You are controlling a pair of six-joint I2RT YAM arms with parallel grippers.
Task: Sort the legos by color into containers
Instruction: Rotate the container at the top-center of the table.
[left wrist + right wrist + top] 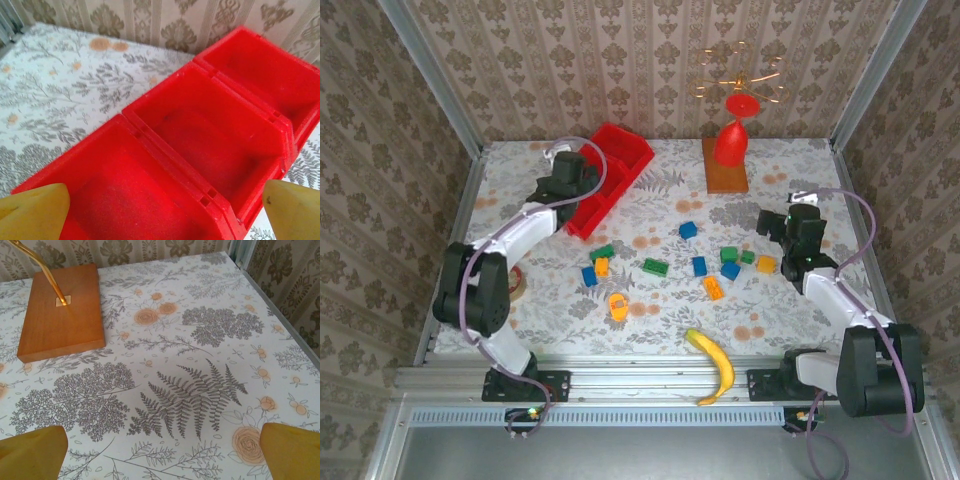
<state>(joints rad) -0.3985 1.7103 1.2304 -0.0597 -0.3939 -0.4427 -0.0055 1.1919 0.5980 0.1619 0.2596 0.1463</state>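
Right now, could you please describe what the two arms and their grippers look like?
The left arm and right arm both have white curved links between bulky black joints, with a thin lilac cable looping alongside. The left fingers and right fingers are blunt, mustard-yellow.

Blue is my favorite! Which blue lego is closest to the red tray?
The leftmost blue lego, beside an orange lego by the red tray; other blues lie further right.

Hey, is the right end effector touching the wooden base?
Apart. In the right wrist view, bare tablecloth lies between the right end effector and the wooden base.
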